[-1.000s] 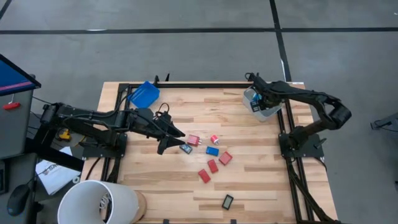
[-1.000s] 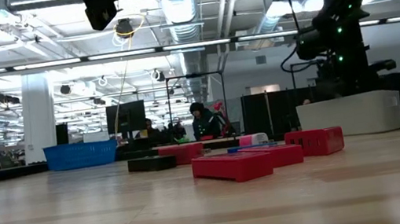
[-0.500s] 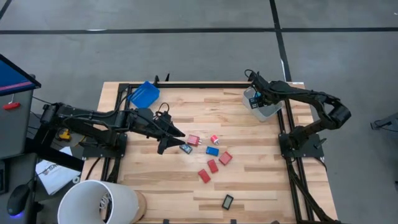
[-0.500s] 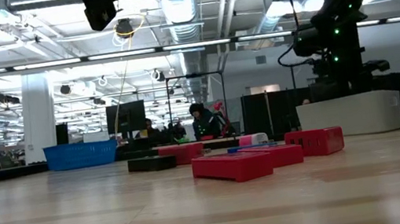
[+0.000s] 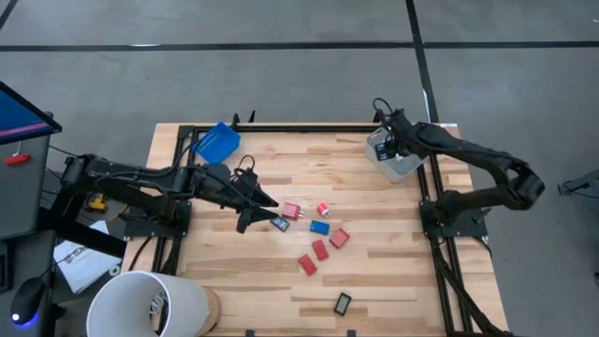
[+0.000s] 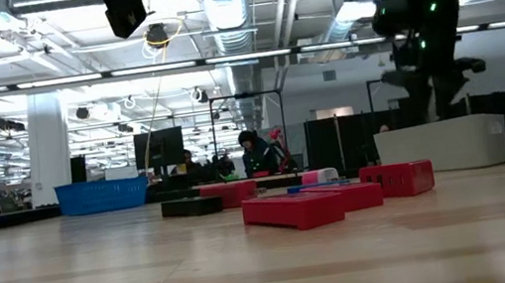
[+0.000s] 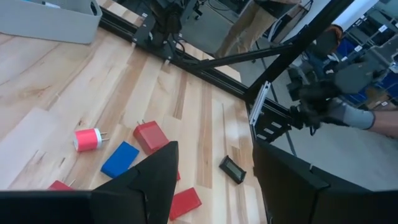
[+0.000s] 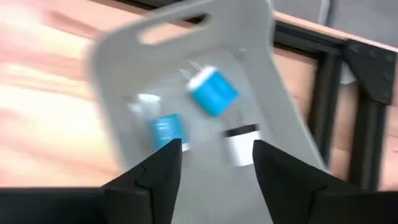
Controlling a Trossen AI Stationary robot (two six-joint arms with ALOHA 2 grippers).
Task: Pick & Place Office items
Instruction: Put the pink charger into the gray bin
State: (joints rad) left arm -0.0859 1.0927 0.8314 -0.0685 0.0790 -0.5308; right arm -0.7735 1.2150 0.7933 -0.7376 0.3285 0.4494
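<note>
The office items lie mid-table: several red blocks [image 5: 320, 250], a blue block [image 5: 319, 227], a small red cylinder [image 5: 323, 209] and a black rectangle [image 5: 343, 302] near the near edge. My left gripper [image 5: 259, 213] hovers open just left of them, beside a small dark-blue piece [image 5: 279, 223]; the left wrist view shows the blue block [image 7: 120, 158] and the black rectangle [image 7: 231, 168] ahead of its fingers. My right gripper [image 5: 385, 124] is open above the clear grey bin [image 5: 394, 157], where two blue pieces [image 8: 213, 93] and a white one [image 8: 239, 146] lie.
A blue tray [image 5: 217, 142] sits at the far left corner, and a white bucket [image 5: 150, 304] stands off the near left corner. Black frame rails [image 5: 309, 125] border the table. A person's hand [image 7: 348, 112] shows beyond the table. Bare wood lies near left [image 5: 234, 281].
My right gripper has risen from low in the grey bin and drawn toward the table's far edge, now standing higher above it. The left arm and the pieces on the table have stayed put.
</note>
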